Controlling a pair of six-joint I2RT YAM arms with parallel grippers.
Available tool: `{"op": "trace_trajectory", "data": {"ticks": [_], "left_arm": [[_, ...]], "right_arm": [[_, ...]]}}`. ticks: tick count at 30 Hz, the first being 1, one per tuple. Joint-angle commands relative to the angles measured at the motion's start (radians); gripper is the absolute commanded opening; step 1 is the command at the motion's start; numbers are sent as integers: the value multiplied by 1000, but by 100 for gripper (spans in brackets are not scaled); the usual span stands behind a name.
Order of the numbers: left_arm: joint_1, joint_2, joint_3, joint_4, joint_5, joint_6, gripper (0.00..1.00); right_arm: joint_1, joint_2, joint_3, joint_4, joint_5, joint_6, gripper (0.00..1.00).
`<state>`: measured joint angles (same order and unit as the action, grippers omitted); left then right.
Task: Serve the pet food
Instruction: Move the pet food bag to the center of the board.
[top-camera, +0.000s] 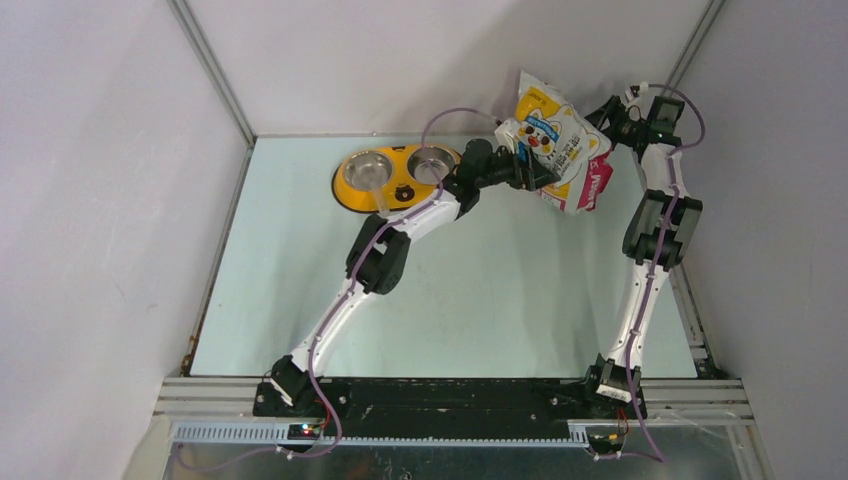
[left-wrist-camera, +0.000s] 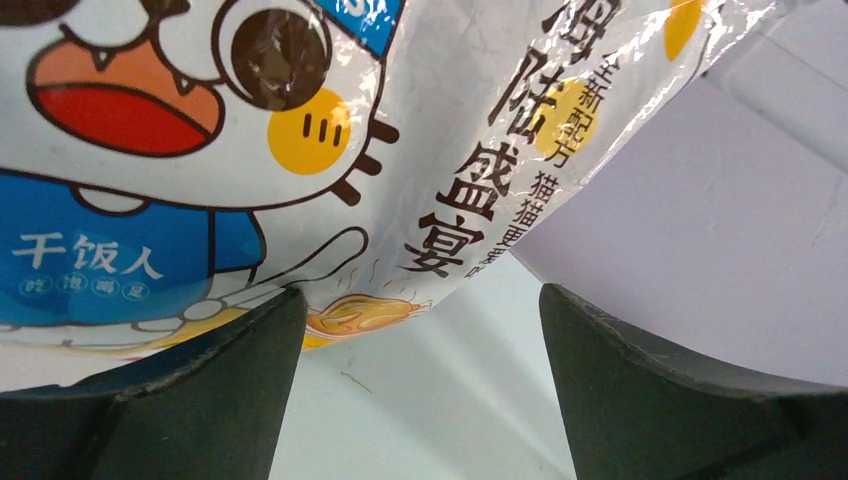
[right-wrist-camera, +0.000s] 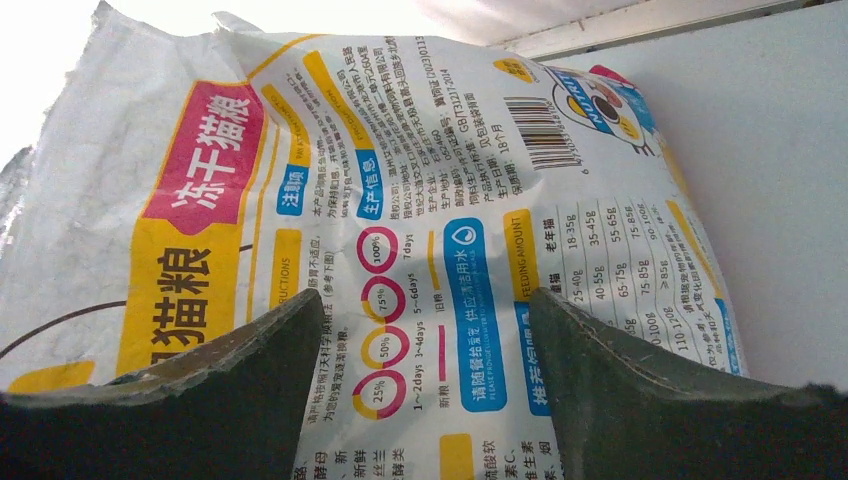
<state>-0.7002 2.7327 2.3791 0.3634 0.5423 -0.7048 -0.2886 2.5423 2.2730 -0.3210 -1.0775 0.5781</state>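
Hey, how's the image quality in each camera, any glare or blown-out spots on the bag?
Top view: even light, sharp, bowls glinting. Left wrist: bag print crisp, glare streaks on its creased upper right. Right wrist: upper left corner blown out to white, text below readable. Fingers dark in both wrist views.

White arms (top-camera: 341, 308) (black joints (top-camera: 378, 262), purple cables (top-camera: 455, 110))

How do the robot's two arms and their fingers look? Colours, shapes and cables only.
The left arm and the right arm both have slim white links joined by bulky black joints. A thin purple cable runs along each arm. Both are bolted to a black base plate. The left fingers and right fingers are dark grey wedges with rough, worn edges.
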Motion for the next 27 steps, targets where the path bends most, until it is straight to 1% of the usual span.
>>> {"op": "trace_trajectory", "data": {"ticks": [1,4,7,10,12,15,18,19,21,24,25,27], "left_arm": [[8,-66,67,109,20,47,92],[14,-65,66,105,28,58,92],[15,-62,66,106,41,62,92],[19,-61,67,104,60,57,92],[25,-63,65,95,72,52,91],[37,-70,65,56,72,80,91],[42,-87,66,-51,53,142,88],[43,-92,66,-79,43,157,87],[43,-111,59,-200,31,200,85],[43,-151,38,-324,5,301,85],[44,-159,37,-394,-21,323,85],[45,-181,37,-477,-69,397,86]], "right_arm": [[148,148,-60,-137,-90,172,80],[152,166,-54,-73,-60,242,80],[150,187,-21,-74,4,274,80],[141,166,-36,-70,100,271,80],[140,158,-34,-108,148,242,79],[145,174,-1,-177,137,191,78],[167,184,17,-286,98,116,76],[172,188,22,-334,95,68,76],[187,193,27,-397,79,3,76],[210,212,51,-479,47,-85,76],[213,225,72,-520,41,-103,76],[220,245,105,-568,26,-145,75]]}}
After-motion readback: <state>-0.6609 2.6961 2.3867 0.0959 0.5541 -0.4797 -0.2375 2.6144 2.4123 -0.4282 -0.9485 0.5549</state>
